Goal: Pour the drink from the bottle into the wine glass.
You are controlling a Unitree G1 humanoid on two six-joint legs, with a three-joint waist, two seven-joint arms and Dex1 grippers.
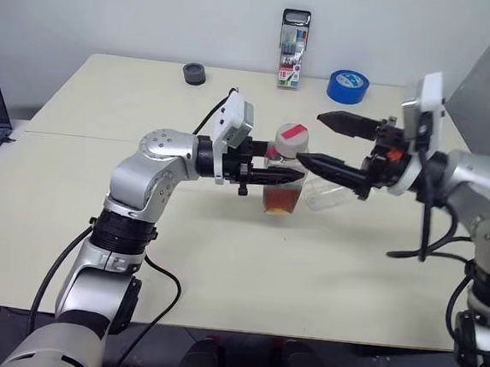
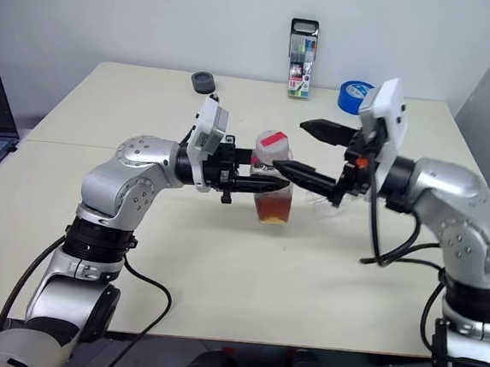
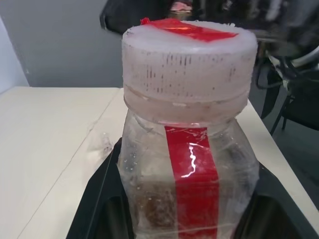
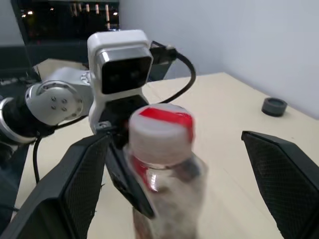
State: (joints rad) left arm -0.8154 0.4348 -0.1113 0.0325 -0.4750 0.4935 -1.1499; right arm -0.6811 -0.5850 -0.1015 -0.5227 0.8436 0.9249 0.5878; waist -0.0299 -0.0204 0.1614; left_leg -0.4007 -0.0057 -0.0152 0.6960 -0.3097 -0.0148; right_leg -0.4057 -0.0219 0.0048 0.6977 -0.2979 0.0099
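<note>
A robot's left gripper point(image 1: 284, 177) clamps a small clear bottle point(image 1: 284, 183) around its body at the centre of the frame, holding it upright just above the cream table point(image 1: 96, 222), while the right gripper point(image 1: 338, 144) comes in from the right with its two black fingers spread wide. One finger reaches level with the bottle's shoulder, the other stands higher, behind the pink-and-white cap point(image 1: 291, 139). The cap looks to be on, so the step in hand appears to be unscrewing it. To do that well, the right gripper would need to settle squarely around the cap rather than the neck, close evenly on both sides, and twist about the bottle's upright line while the left grip stays firm, so the amber drink point(image 1: 281, 200) in the lower part does not slosh. In the right wrist view the cap point(image 4: 160, 130) sits between the open fingers, nearer one of them and touching neither. A wine glass point(image 1: 330, 193) appears to lie just right of the bottle, below the right fingers; it is too faint to tell its pose.
</note>
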